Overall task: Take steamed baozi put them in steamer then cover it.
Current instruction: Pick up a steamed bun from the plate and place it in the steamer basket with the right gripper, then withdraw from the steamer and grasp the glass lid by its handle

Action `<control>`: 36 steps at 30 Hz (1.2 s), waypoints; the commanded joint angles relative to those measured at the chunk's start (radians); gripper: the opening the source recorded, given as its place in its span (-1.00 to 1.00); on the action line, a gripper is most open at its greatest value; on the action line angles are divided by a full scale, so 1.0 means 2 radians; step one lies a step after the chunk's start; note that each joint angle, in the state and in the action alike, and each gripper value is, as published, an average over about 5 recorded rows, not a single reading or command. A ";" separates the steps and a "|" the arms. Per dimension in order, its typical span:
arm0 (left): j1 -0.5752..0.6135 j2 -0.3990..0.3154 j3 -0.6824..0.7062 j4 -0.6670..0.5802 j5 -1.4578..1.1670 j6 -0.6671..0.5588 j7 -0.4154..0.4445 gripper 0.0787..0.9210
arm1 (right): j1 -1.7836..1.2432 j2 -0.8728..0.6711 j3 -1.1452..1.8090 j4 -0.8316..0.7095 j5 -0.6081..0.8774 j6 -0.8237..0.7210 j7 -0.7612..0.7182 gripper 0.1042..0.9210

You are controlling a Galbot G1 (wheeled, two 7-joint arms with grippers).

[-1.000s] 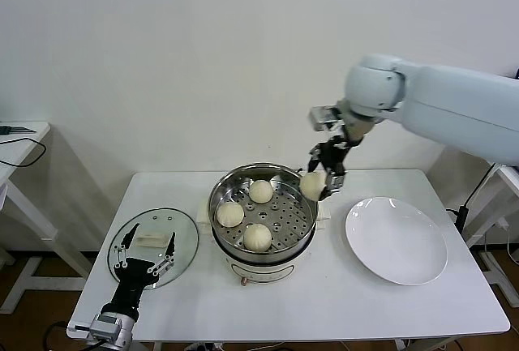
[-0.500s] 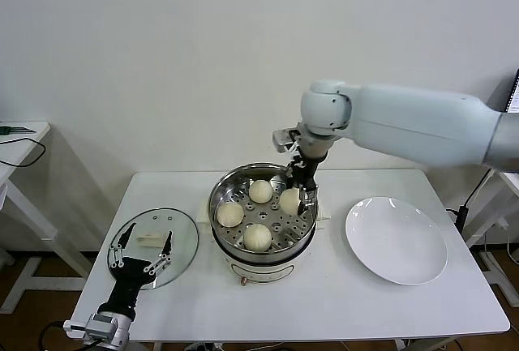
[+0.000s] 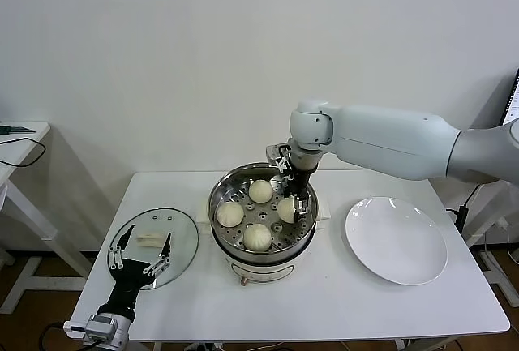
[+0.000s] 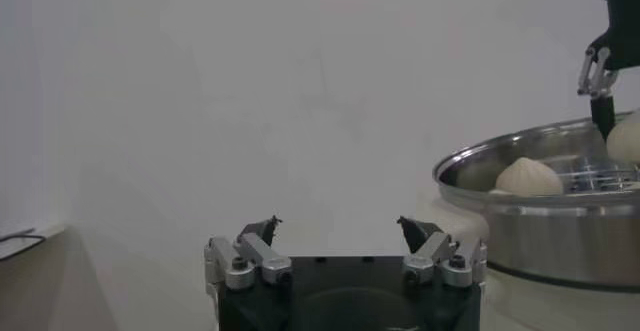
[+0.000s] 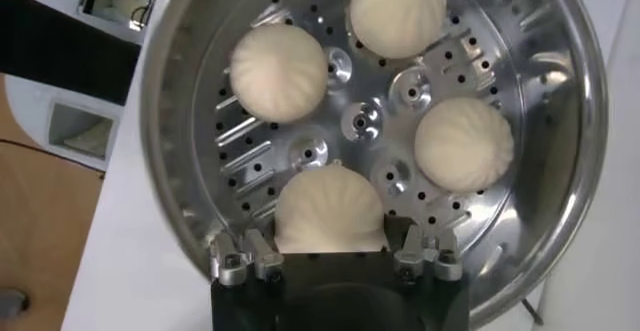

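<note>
The steamer (image 3: 220,205) stands mid-table with three steamed baozi (image 3: 260,191) (image 3: 230,214) (image 3: 257,237) on its perforated tray. My right gripper (image 3: 292,207) reaches down inside the pot's right half, shut on a fourth baozi (image 3: 285,209) held low over the tray. In the right wrist view that baozi (image 5: 329,208) fills the gap of the right gripper (image 5: 329,228), and the other three (image 5: 278,73) (image 5: 397,8) (image 5: 464,144) lie beyond it. My left gripper (image 3: 142,255) hovers open over the glass lid (image 3: 182,241) at the table's left, empty in the left wrist view (image 4: 338,225).
A white plate (image 3: 396,239) lies bare to the right of the steamer. The steamer's cream-white base (image 3: 259,270) sits under the pot. From the left wrist the pot (image 4: 540,233) shows off to one side with a bun (image 4: 529,176) inside.
My right gripper carried the baozi from beside the steamer's right rim over the rim and down into the pot. The left arm has barely shifted.
</note>
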 commanded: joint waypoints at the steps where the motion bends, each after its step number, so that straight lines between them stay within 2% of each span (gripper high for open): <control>1: -0.001 0.001 0.000 0.001 0.000 0.000 0.000 0.77 | -0.030 0.010 0.011 -0.030 -0.017 -0.001 0.000 0.49; 12: -0.001 0.000 0.000 0.003 0.000 0.000 0.000 0.77 | -0.035 0.012 0.024 -0.034 -0.022 -0.001 0.002 0.51; 18: 0.001 -0.001 0.000 0.001 0.001 -0.001 0.000 0.77 | -0.016 -0.011 0.041 -0.021 -0.011 0.002 -0.007 0.73; 25: 0.008 -0.002 0.003 -0.010 0.003 -0.004 -0.001 0.77 | 0.042 -0.082 0.069 0.009 0.033 0.013 -0.035 0.76; 30: 0.009 -0.002 0.002 -0.013 0.005 -0.023 0.001 0.77 | 0.010 -0.156 0.162 0.032 0.042 0.015 -0.035 0.76; 33: 0.007 -0.001 -0.001 -0.018 0.009 -0.017 0.011 0.77 | -0.043 -0.200 0.247 0.044 0.055 0.021 -0.012 0.76; 36: 0.005 0.001 -0.005 -0.028 0.006 -0.003 0.018 0.77 | -0.097 -0.238 0.328 0.057 0.086 0.046 0.042 0.76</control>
